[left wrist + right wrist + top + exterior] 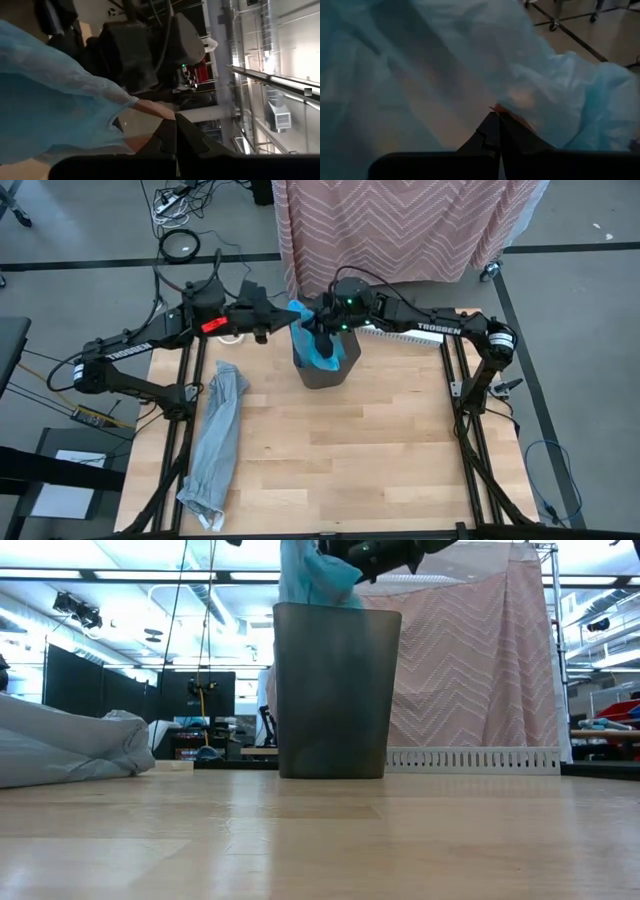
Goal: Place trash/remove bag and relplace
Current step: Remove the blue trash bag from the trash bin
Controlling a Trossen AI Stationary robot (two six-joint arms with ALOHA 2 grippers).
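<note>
The blue bag (318,348) is held above the dark bin (326,368), top middle of the high view, pinched by the right gripper (322,332). The left gripper (285,320), just left, is clamped on its edge.

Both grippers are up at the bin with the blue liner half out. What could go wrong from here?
1. Both the left gripper and right gripper are pinched shut on the blue bag; the thin film may tear or slip free.
2. The bag still hangs into the dark bin, which stands free on the table; pulling could tip or drag it.
3. The grey bag lies apart, so it may be awkward to fetch.
</note>
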